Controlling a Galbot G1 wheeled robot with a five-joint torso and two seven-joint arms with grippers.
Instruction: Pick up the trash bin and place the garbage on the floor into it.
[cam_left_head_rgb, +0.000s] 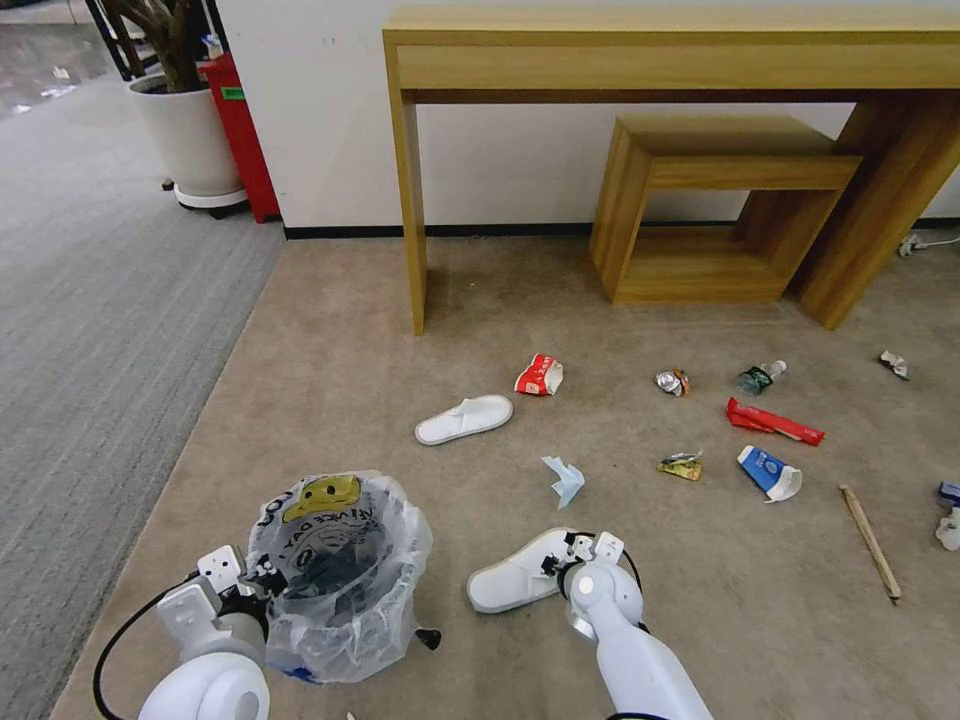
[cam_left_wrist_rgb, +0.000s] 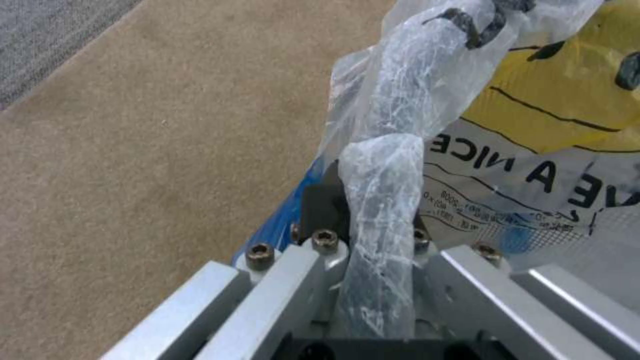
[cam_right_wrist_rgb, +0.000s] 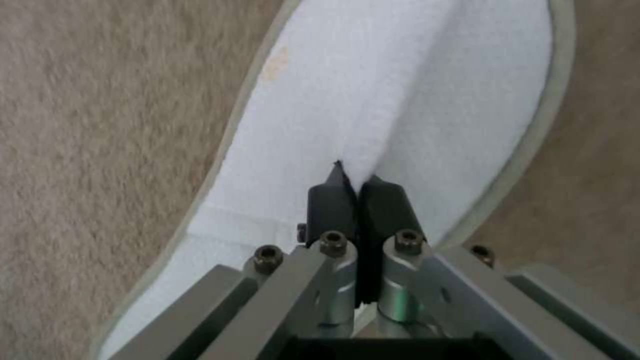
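The trash bin (cam_left_head_rgb: 340, 580), lined with a crinkled translucent bag printed with dark letters and a yellow patch, stands at the lower left of the beige floor (cam_left_head_rgb: 640, 540). My left gripper (cam_left_head_rgb: 262, 585) is shut on its bag-covered rim (cam_left_wrist_rgb: 383, 200). My right gripper (cam_left_head_rgb: 556, 566) is shut on the white upper of a slipper (cam_right_wrist_rgb: 373, 110), the near slipper (cam_left_head_rgb: 515, 577) lying right of the bin. More garbage lies beyond: a second slipper (cam_left_head_rgb: 463, 419), a red carton (cam_left_head_rgb: 539, 375), a crushed can (cam_left_head_rgb: 671, 381), a small bottle (cam_left_head_rgb: 759, 377), a red wrapper (cam_left_head_rgb: 773, 422) and a wooden stick (cam_left_head_rgb: 869, 542).
A wooden console table (cam_left_head_rgb: 680, 60) with a low wooden stool (cam_left_head_rgb: 710, 200) under it stands against the back wall. A potted plant (cam_left_head_rgb: 185, 130) and a red box (cam_left_head_rgb: 238, 135) sit at the far left. Grey ribbed carpet (cam_left_head_rgb: 90, 330) runs along the left.
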